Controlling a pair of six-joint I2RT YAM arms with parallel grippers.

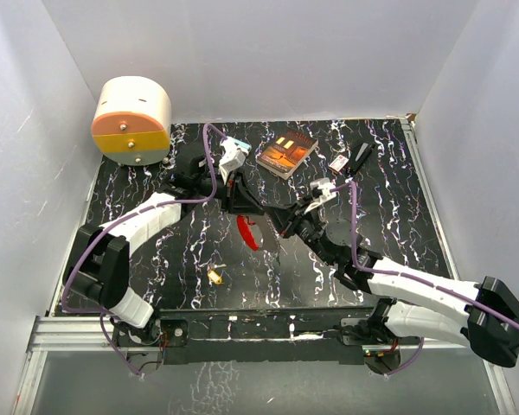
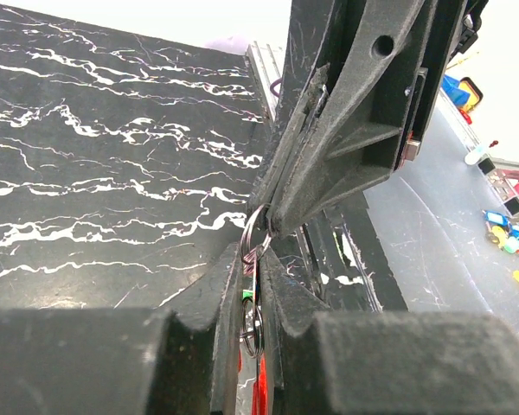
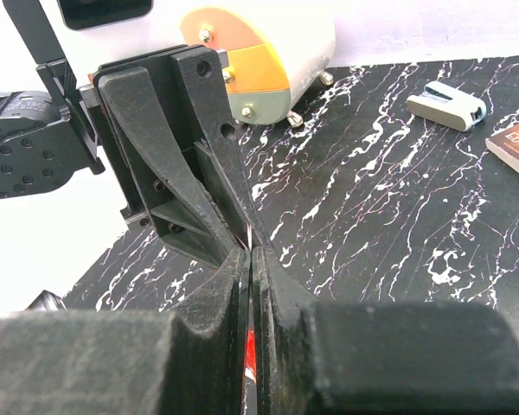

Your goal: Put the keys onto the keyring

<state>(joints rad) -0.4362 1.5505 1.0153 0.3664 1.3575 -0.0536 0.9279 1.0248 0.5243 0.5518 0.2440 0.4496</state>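
Note:
A metal keyring [image 2: 257, 233] is held above the table between my two grippers, tip to tip. My left gripper [image 2: 258, 270] is shut on it, and a red-headed key [image 1: 248, 232] and a bit of green hang below the jaws. My right gripper [image 3: 249, 259] is shut too, pinching the ring's upper loop, with red showing in the slit. In the top view the left gripper [image 1: 245, 206] and right gripper [image 1: 284, 220] meet at mid-table. A yellow-headed key [image 1: 214, 275] lies loose on the table nearer the front. No pink key is in view.
A cream and orange round container [image 1: 131, 121] stands at the back left. A small teal-and-white box [image 1: 233, 147], a book [image 1: 287, 151], a small red-and-white box [image 1: 338, 162] and a black object [image 1: 361, 156] lie along the back. White walls enclose the black marbled table [image 1: 156, 259].

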